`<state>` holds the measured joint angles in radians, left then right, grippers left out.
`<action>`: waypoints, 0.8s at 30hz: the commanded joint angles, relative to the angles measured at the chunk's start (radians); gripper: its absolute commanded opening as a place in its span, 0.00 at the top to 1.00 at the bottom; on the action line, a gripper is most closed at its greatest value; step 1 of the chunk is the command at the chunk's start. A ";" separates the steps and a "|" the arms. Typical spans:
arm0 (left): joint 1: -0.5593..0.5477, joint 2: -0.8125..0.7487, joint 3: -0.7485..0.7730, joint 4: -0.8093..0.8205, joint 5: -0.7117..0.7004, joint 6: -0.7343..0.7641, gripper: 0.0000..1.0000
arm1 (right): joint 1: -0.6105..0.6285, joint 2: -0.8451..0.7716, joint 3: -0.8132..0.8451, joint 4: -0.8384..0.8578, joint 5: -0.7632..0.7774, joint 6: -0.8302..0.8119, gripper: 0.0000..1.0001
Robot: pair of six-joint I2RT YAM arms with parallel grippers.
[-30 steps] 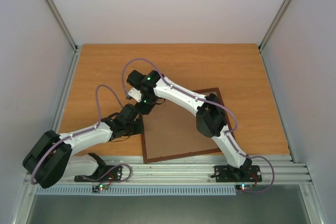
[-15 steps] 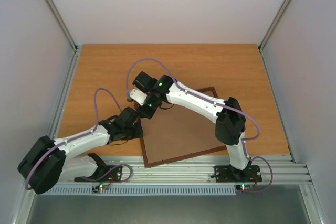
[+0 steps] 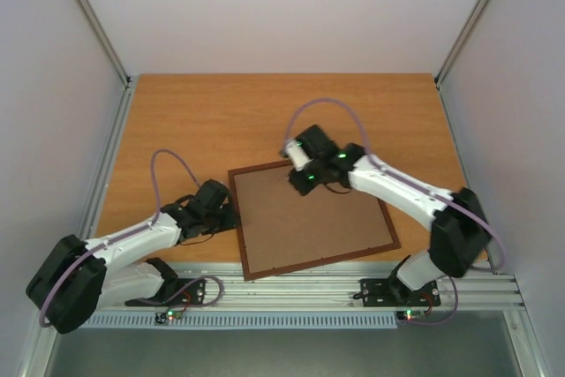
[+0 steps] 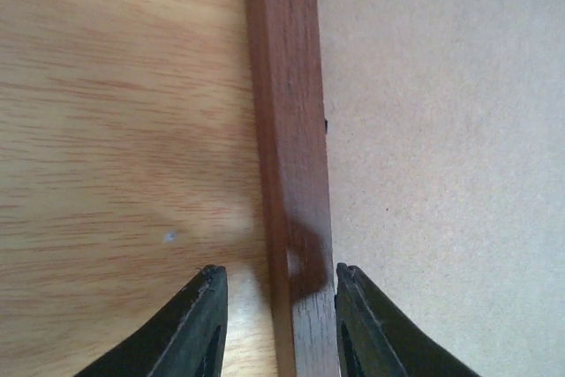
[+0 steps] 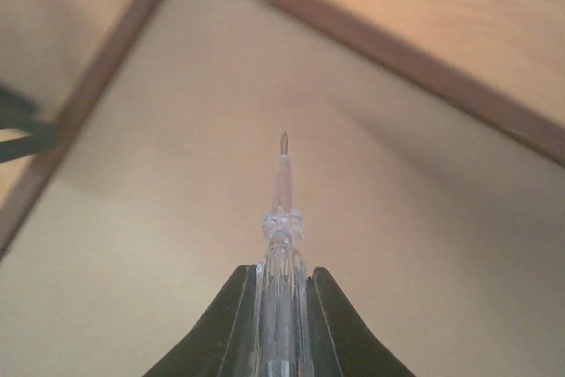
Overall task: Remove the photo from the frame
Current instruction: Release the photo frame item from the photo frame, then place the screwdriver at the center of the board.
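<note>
The frame (image 3: 320, 261) lies face down on the table, its brown hardboard back (image 3: 309, 218) up. The photo is hidden under it. My left gripper (image 3: 231, 215) is at the frame's left rail. In the left wrist view the left gripper (image 4: 281, 284) is open, one finger over the table and one over the hardboard (image 4: 441, 130), with the rail (image 4: 287, 112) between them. My right gripper (image 3: 301, 184) is over the back near the far edge. In the right wrist view the right gripper (image 5: 281, 278) is shut on a clear thin-tipped tool (image 5: 282, 218) pointing at the hardboard (image 5: 159, 218).
The wooden table (image 3: 177, 121) is walled by white panels on three sides. A metal rail (image 3: 300, 293) with both arm bases runs along the near edge. The frame's far corner rail (image 5: 397, 50) shows in the right wrist view.
My right arm has swung to the right, its gripper going from the frame's far left corner to the middle of the far edge. The frame has turned slightly. The left gripper stays at the left rail.
</note>
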<state>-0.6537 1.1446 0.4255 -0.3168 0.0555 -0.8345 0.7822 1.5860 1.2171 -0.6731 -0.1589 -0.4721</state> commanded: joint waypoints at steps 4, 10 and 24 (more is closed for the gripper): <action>0.078 -0.172 -0.012 -0.086 0.002 0.019 0.59 | -0.252 -0.312 -0.260 0.126 0.114 0.100 0.99; 0.129 -0.318 -0.005 -0.177 0.023 0.027 0.49 | -0.473 -0.451 -0.396 0.175 0.114 0.170 0.99; 0.167 -0.533 -0.010 -0.334 -0.027 0.018 0.15 | -0.912 -0.406 -0.542 0.414 0.032 0.346 0.99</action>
<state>-0.4946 0.6350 0.4225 -0.6029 0.0662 -0.8227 -0.0734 1.1156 0.6785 -0.3687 -0.0860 -0.1787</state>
